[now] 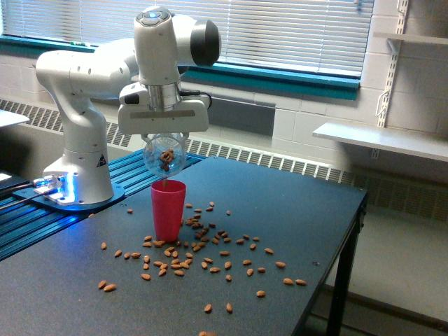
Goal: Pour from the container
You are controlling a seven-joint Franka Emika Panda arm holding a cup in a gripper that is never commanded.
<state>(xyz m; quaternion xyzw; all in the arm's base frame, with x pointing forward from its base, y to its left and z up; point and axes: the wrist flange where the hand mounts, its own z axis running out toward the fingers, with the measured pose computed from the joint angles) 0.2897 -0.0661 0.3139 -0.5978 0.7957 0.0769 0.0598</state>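
Observation:
A small clear rounded container (164,156) hangs tipped over just above the pink-red cup (168,209), with a few brown nuts left inside it. My gripper (164,137) is shut on the container from above, its white body hiding the fingertips. The cup stands upright on the dark table (308,210), directly below the container's mouth. Many brown nuts (199,245) lie scattered on the table around the cup's base and toward the front.
The arm's white base (77,175) stands on a blue-lit rail at the exterior view's left. The table's right edge (343,252) drops off to the floor. A white shelf (381,140) and a radiator line the back wall.

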